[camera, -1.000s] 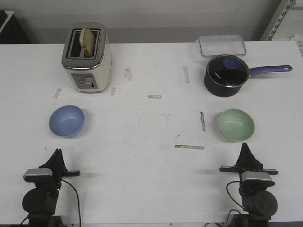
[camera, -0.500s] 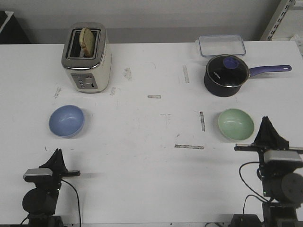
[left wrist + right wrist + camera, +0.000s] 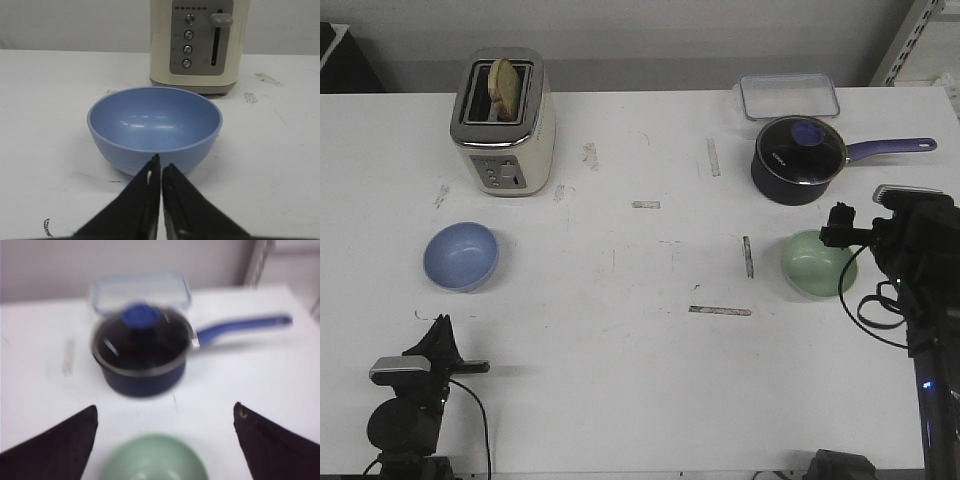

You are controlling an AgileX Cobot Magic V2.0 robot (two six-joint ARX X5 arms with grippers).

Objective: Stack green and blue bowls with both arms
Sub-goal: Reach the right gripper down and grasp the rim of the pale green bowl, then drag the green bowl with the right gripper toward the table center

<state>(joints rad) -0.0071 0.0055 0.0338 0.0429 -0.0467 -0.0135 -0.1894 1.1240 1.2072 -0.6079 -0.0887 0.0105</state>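
Sitting upright on the white tabletop (image 3: 640, 380), the green bowl (image 3: 817, 263) lies below and ahead of the right gripper (image 3: 165, 440), whose two black fingers (image 3: 55, 445) stand spread wide, well above the bowl's rim, holding nothing. The blue bowl (image 3: 155, 127) rests just ahead of the left gripper (image 3: 161, 170), its fingers pressed together and empty, their tips in front of the bowl's near wall; contact cannot be told. Both bowls are small, round and smooth, one pale mint, the other light periwinkle, and they sit well apart.

Scuffs and short strips of worn tape mark the tabletop. Beyond the green bowl stands a dark navy saucepan (image 3: 798, 160) with a glass lid and a purple handle, and behind it a clear plastic container (image 3: 789, 96). Beyond the blue bowl a cream toaster (image 3: 503, 122) holds a slice of bread (image 3: 502, 86). A grey wall (image 3: 640, 40) closes the far edge, with a pale shelf upright (image 3: 920, 40) at one corner.
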